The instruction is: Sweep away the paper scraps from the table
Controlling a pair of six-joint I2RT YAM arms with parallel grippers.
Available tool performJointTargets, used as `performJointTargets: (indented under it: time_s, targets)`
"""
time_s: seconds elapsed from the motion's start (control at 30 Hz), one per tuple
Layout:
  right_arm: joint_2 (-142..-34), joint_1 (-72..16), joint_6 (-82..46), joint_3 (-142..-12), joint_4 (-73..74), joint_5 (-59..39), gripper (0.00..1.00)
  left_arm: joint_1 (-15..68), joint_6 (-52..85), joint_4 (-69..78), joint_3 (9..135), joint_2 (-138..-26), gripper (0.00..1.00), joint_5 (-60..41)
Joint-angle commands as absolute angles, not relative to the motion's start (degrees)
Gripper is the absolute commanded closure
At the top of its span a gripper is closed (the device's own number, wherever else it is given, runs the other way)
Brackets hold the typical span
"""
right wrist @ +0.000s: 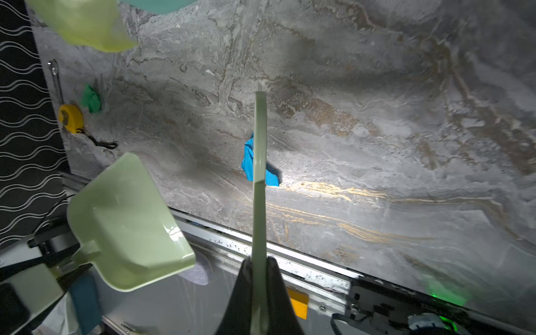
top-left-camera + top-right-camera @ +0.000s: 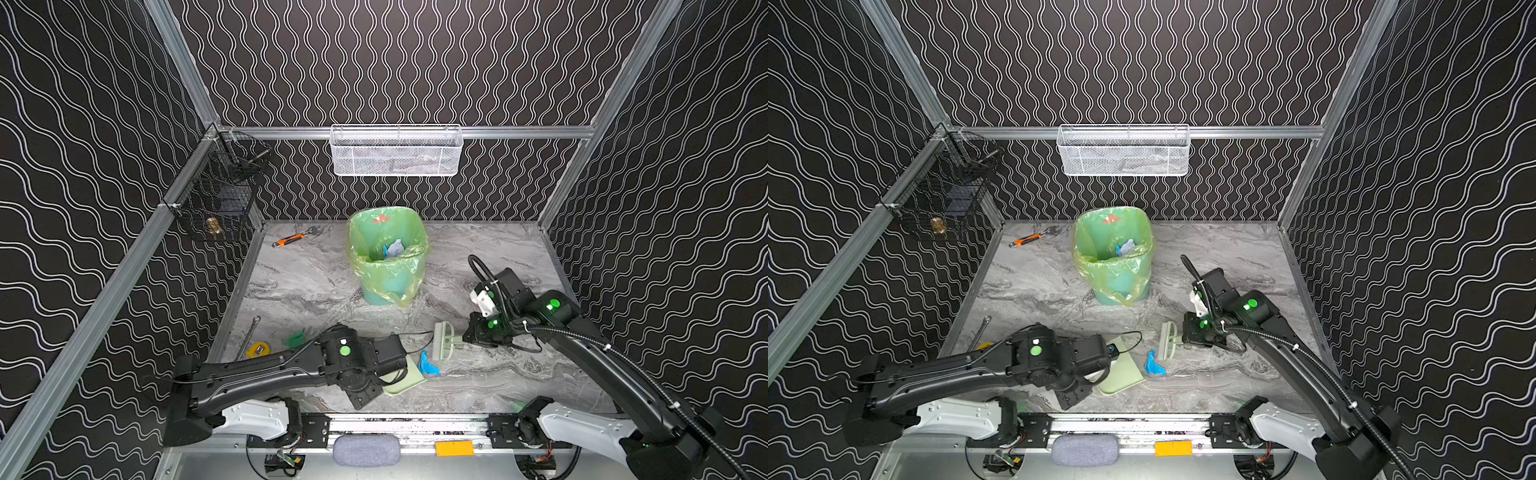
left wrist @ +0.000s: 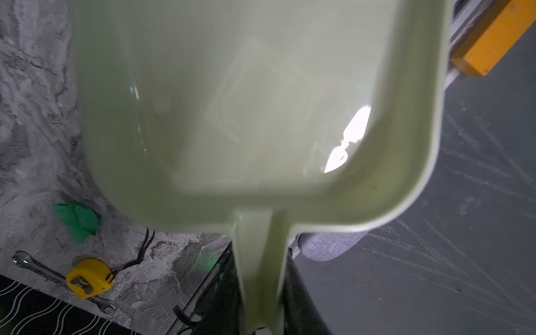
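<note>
A bright blue paper scrap [image 2: 428, 365] [image 2: 1154, 366] [image 1: 249, 162] lies on the table [image 2: 498, 374] near its front. A green scrap [image 2: 295, 338] [image 3: 78, 222] [image 1: 91, 98] lies further left, beside the left arm. My left gripper [image 3: 258, 290] is shut on the handle of a pale green dustpan [image 2: 405, 380] [image 2: 1123, 374] [image 1: 124, 223], which hangs tilted over the table's front edge, left of the blue scrap. My right gripper [image 1: 259, 269] [image 2: 469, 338] is shut on the handle of a pale green brush [image 2: 442, 340] [image 2: 1169, 340] [image 1: 259, 139], just behind the blue scrap.
A bin lined with a green bag [image 2: 388, 257] [image 2: 1113, 257] stands at the back middle, with scraps inside. A yellow tape measure [image 2: 258, 350] [image 3: 90, 278] and a silver wrench [image 2: 249, 336] lie by the left rail. An orange-handled wrench [image 2: 291, 240] lies at the back left.
</note>
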State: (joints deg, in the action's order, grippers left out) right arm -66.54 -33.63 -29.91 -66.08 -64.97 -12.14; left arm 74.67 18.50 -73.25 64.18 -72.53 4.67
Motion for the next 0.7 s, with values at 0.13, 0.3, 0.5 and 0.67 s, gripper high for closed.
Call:
performJointTargets:
  time_s: [0.13, 0.3, 0.5, 0.67]
  targets:
    - [-73.1, -33.8, -23.9, -73.9, -73.9, -3.5, 1.00, 75.3, 18.8, -68.1, 60.8, -77.3, 0.88, 2.3]
    - [-75.7, -35.0, -22.7, -74.1, -74.9, -2.0, 1.00, 75.4, 18.6, -67.9, 61.2, -81.4, 0.88, 1.7]
    - [-77.4, -36.3, -22.6, -74.0, -74.4, -1.1, 1.00, 75.5, 20.4, -64.7, 61.2, -85.3, 0.88, 0.2]
    - [-78.8, -37.4, -22.3, -74.2, -73.5, -1.0, 1.00, 75.7, 22.0, -61.1, 60.8, -88.3, 0.88, 1.2]
